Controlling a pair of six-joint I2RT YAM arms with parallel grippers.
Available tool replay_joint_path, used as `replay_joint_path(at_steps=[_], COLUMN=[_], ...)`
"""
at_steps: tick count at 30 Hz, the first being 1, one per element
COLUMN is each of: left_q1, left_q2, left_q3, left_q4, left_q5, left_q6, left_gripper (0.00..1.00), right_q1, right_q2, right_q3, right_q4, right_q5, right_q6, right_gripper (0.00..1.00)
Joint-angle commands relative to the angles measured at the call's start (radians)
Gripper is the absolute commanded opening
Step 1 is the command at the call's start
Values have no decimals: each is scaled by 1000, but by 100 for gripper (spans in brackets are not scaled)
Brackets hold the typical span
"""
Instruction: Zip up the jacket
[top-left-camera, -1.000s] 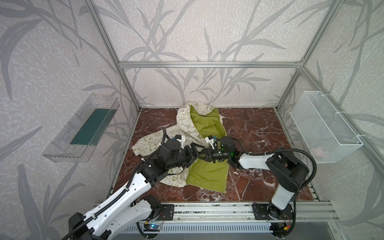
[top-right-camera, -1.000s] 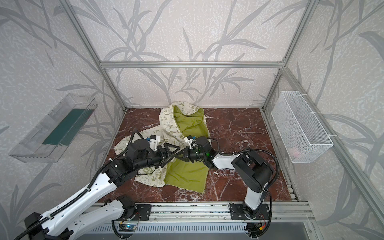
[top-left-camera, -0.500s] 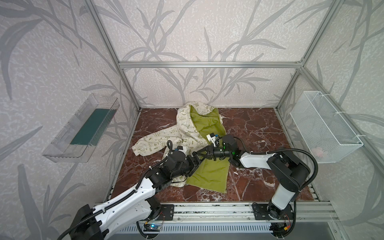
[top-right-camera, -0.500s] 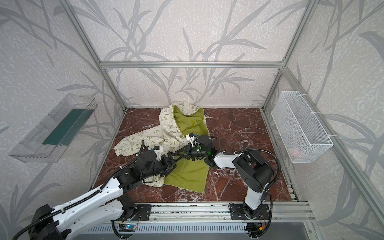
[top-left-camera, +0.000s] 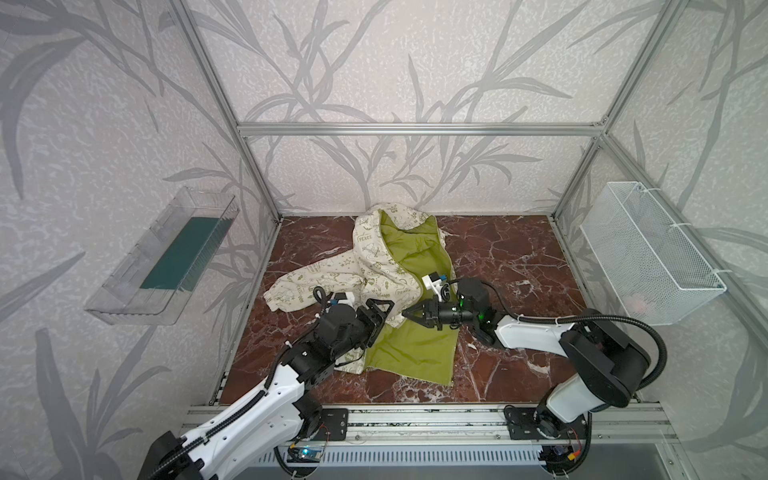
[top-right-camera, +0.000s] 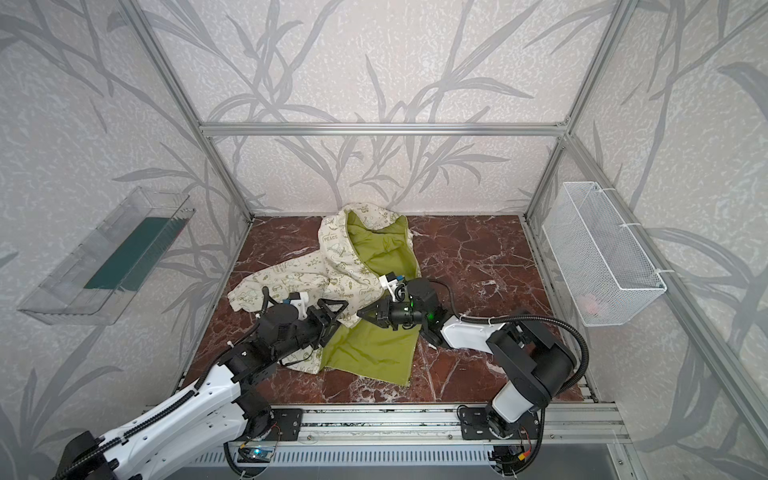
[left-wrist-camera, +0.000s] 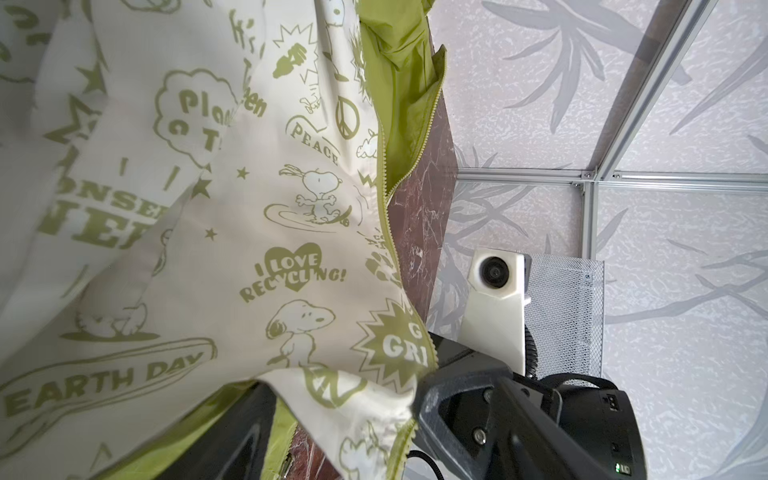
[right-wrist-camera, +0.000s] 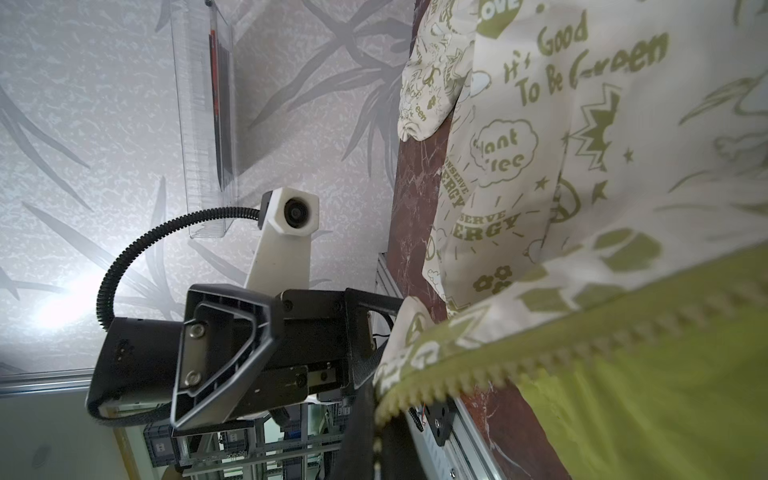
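The jacket (top-left-camera: 374, 266) (top-right-camera: 332, 266) lies spread on the marble floor, cream print on the left and lime lining showing. My right gripper (top-left-camera: 409, 312) (top-right-camera: 365, 311) (right-wrist-camera: 376, 432) reaches in from the right, shut on the jacket's front edge and holding it lifted. The olive zipper teeth (right-wrist-camera: 540, 345) run straight into its jaws. My left gripper (top-left-camera: 380, 311) (top-right-camera: 332, 309) (left-wrist-camera: 365, 449) faces it from the left, open, with the cream corner of the jacket (left-wrist-camera: 332, 395) hanging between its wide-set fingers. The unzipped teeth (left-wrist-camera: 388, 216) run away along the cream panel.
A clear plastic bin (top-left-camera: 166, 257) hangs on the left wall. A white wire basket (top-left-camera: 648, 257) with something pink inside hangs on the right wall. The aluminium rail (top-left-camera: 415, 419) runs along the front, with frame posts at the floor's corners.
My left arm has dropped lower toward the front rail, its open gripper staying by the jacket's front edge. The right gripper has kept its hold and shifted slightly right.
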Motion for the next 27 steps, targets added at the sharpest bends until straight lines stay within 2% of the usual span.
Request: replay_joint_path(at_steps=[1, 5, 6, 11, 12, 14, 16, 17, 22, 27], left_q1=[8, 9, 8, 9, 9, 8, 9, 8, 1, -14], left_q2=[18, 32, 32, 14, 10, 11, 22, 28, 34, 24], left_q3=[-8, -7, -7, -22, -24, -23, -13, -8, -11, -44], left_q4=[49, 76, 73, 54, 55, 58, 38, 31, 44, 107], left_q5=[17, 30, 32, 17, 15, 29, 52, 64, 99, 84], left_q6=[-18, -24, -23, -25, -30, -37, -38, -36, -56, -109], left_gripper=[80, 61, 60, 22, 25, 60, 76, 79, 81, 82], right_q1=[-2, -3, -3, -12, -13, -15, -15, -15, -15, -15], right_q2=[-55, -75, -75, -72, -72, -70, -58, -47, 27, 120], right_q3=[-22, -41, -42, -52, -52, -52, -44, -38, -4, 3], right_q4=[22, 22, 22, 65, 63, 62, 73, 81, 140, 346], right_q5=[-16, -10, -10, -10, -8, -5, -5, -6, -16, -20], right_q6=[-13, -17, -19, -5, -7, -9, -7, -5, 10, 115], right_gripper=[0, 0, 0, 0, 0, 0, 0, 0, 0, 0])
